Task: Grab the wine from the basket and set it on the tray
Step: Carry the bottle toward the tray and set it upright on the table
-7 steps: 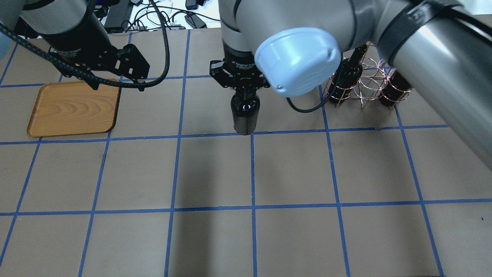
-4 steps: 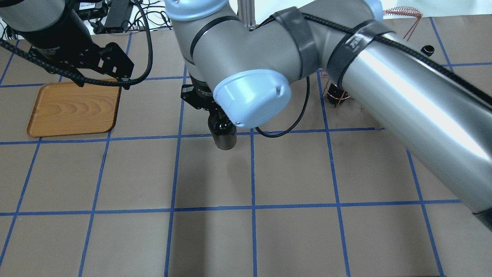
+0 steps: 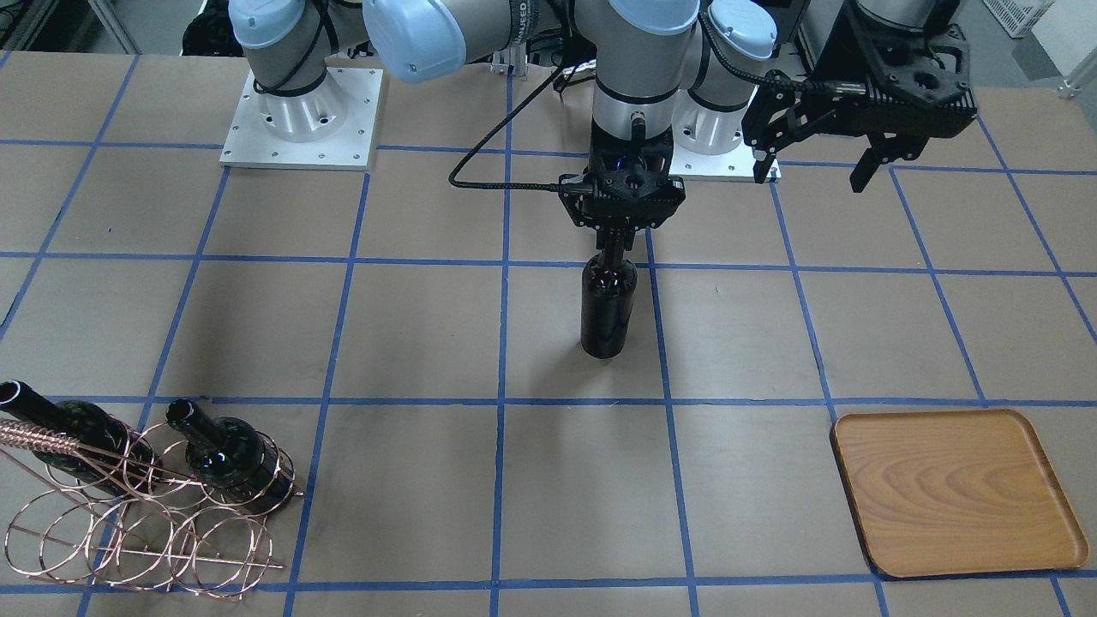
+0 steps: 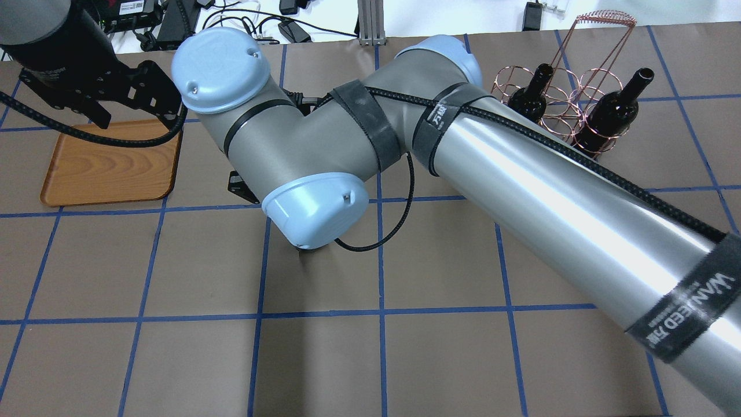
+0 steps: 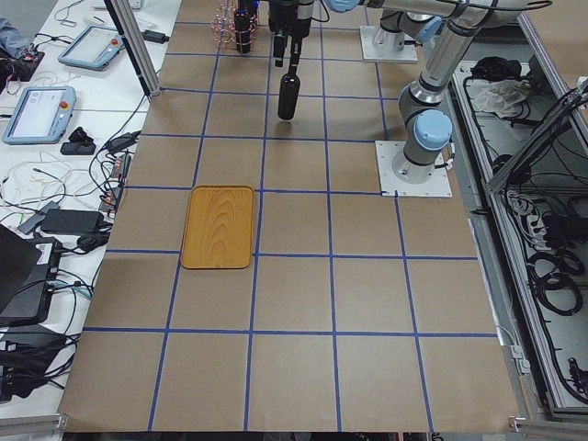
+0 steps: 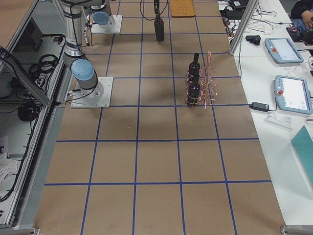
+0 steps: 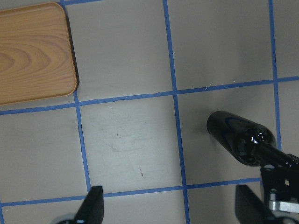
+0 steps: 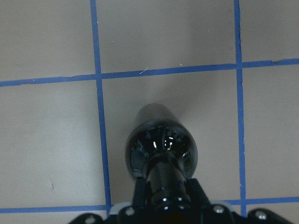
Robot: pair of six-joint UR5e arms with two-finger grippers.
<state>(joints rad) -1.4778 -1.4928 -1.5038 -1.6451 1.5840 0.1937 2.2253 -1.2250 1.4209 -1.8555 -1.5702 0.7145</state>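
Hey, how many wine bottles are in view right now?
3. The first wine bottle is upright mid-table, gripped by its neck in the right pincer. The second bottle and third bottle lean in the copper wire basket. None seems hidden.

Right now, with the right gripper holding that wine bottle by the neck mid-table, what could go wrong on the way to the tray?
1. Grip: the right gripper holds the glossy wine bottle only at its narrow neck, with the body hanging below. It could slip or swing on a fast move.
2. Collision: the open left gripper hangs near the wooden tray, where the right arm would likely have to reach.
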